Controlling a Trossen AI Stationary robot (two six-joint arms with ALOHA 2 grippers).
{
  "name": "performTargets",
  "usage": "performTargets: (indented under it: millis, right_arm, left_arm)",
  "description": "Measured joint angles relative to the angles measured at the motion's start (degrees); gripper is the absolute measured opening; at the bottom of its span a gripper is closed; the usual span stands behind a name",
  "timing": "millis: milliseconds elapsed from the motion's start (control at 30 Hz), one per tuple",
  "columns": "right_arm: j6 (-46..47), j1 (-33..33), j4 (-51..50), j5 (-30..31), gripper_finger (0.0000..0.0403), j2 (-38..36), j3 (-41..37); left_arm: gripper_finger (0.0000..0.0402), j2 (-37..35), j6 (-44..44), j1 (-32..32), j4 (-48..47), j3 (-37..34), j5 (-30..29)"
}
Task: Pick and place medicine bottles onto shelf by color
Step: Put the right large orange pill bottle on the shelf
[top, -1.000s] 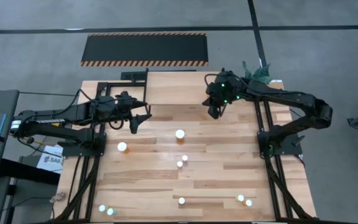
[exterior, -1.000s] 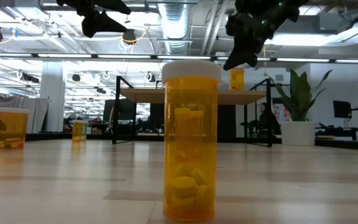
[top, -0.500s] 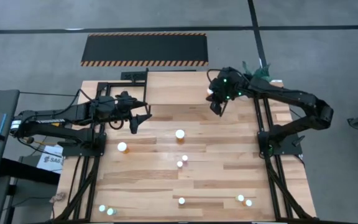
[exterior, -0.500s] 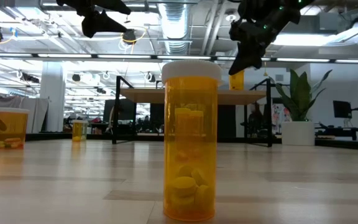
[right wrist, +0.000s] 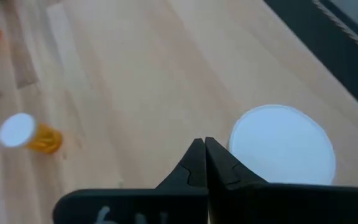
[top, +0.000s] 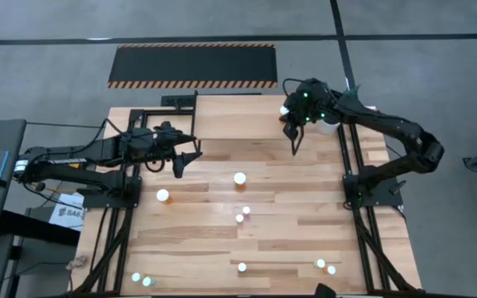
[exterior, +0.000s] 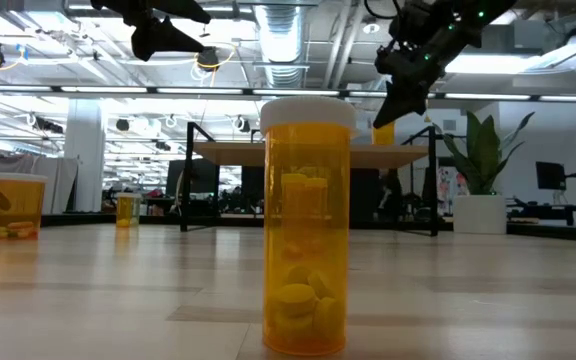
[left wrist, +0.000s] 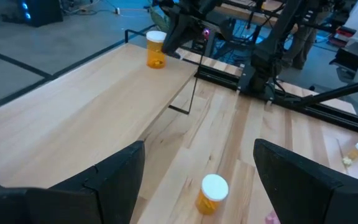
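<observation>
The right gripper (top: 283,117) hangs above the far right part of the bench (top: 214,240), over the shelf (exterior: 308,154) with its light wood top and thin black legs. Its two fingers are pressed together and nothing is between them. In the right wrist view the closed fingertips (right wrist: 205,147) point down at the wood, and the round white cap of a bottle (right wrist: 283,146) lies just beside them, apart from them. This orange bottle (left wrist: 156,49) stands upright on the shelf top, near its far end; the low view shows it (exterior: 382,131) partly hidden behind the right gripper (exterior: 390,103).

The left gripper (top: 180,170) waits in the air over the far left part of the bench, with its fingers (left wrist: 104,180) spread wide and empty.

The other medicine bottles are on the bench. One orange bottle with a white cap (top: 239,178) stands near the middle, and the left wrist view shows it (left wrist: 211,193) below the open gripper. One more (top: 163,196) is to the left of it, and a pair (top: 243,214) stands close together a little nearer. Along the near edge there are two greenish ones (top: 141,279) on the left, one bottle (top: 242,267) in the middle and two (top: 326,266) on the right. In the low view a tall orange bottle with pills inside (exterior: 307,226) stands upright directly in front of the camera.
</observation>
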Motion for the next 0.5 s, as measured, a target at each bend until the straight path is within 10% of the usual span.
performTargets:
  millis: [500]
  right_arm:
    - [-2.16,-3.55,5.34,-0.80,0.0001,4.01,0.00]
  left_arm:
    - [0.0288,0.00,-1.27,0.00,0.17,0.00,-0.02]
